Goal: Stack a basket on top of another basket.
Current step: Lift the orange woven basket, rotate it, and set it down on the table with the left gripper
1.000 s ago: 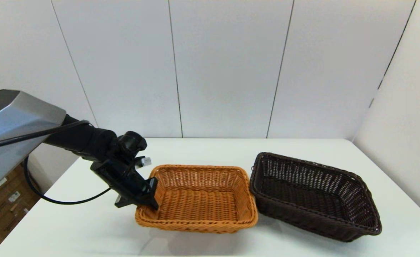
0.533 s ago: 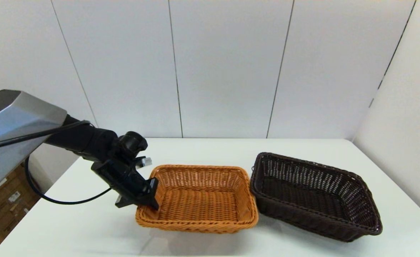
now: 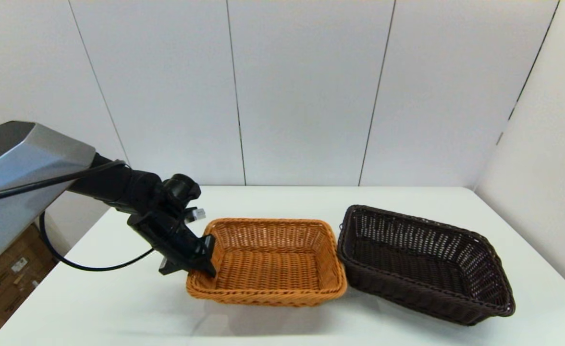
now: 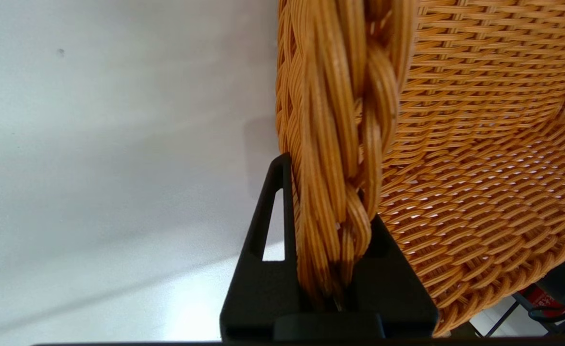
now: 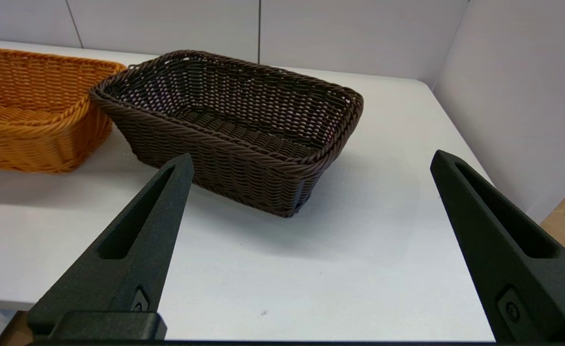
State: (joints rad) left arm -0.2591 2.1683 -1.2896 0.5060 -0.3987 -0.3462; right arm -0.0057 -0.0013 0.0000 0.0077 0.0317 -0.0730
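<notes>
On the white rectangular table (image 3: 282, 202), the dark brown, almost black woven wicker basket (image 3: 424, 262) rests flat, just beside the orange-tan woven wicker basket (image 3: 270, 262) on its right. The left gripper (image 4: 333, 288) pinches the tan basket's braided left rim, probably to shift it beside the dark one. The right gripper (image 5: 311, 250) hangs spread wide, idle near the table's front edge; no writing is legible.

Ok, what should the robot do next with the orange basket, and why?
Probably let go of it. The left gripper has its jaws shut on the orange basket at its left rim, and the basket sits low beside the dark basket, low enough to be let go. The right gripper is open, idle.
</notes>
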